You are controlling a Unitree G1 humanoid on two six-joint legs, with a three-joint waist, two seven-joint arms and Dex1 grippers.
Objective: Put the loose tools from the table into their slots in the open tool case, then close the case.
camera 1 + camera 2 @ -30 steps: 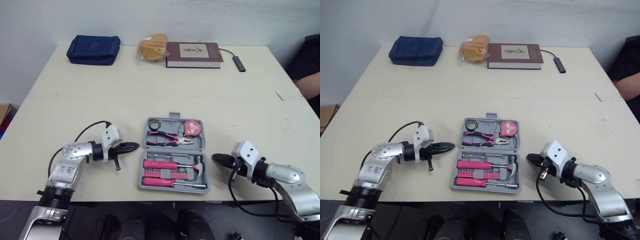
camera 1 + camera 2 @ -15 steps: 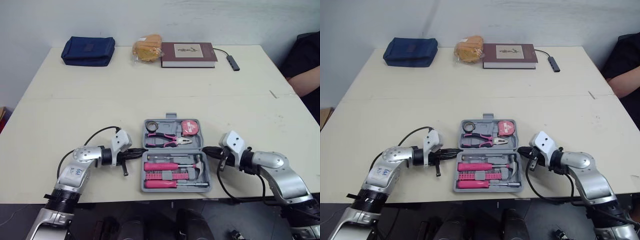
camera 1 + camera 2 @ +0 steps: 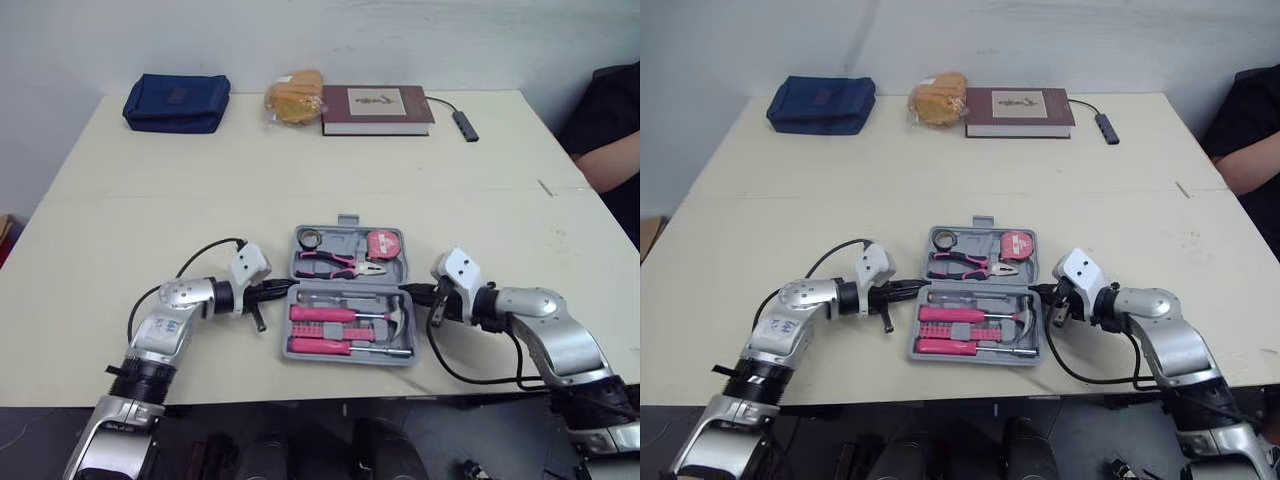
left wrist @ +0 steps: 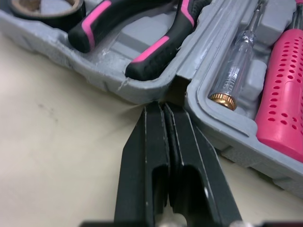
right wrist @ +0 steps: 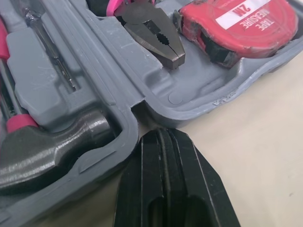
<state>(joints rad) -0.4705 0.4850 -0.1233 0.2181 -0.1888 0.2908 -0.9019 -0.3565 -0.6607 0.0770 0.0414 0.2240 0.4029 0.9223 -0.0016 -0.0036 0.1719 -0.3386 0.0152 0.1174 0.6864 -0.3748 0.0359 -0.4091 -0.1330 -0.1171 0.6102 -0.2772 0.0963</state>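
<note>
— Confirm position of tool case (image 4: 109, 75).
— Lies open and flat on the table (image 3: 300, 150), between the two arms. Holds pliers (image 3: 340, 265), tape measure (image 3: 381, 243) and tape roll (image 3: 310, 238) in the far half. Holds hammer (image 3: 397, 318), pink-handled driver, pink bit strip and clear tester (image 4: 236, 61) in the near half.
— Report pose of left gripper (image 4: 162, 106).
— Reaches in level from the case's left side, forearm low over the table, elbow bent outward and away from the case. Fingers pressed flat together, gripping nothing. Tips set at the hinge notch in the case's left wall, either touching or just short of it; cannot tell which.
— Report pose of right gripper (image 5: 163, 135).
— Mirrors the left from the case's right side: forearm low, wrist straight, pointing inward. Fingers closed on each other, holding nothing. Tips just beside the right-hand hinge notch, close to the hammer head.
</note>
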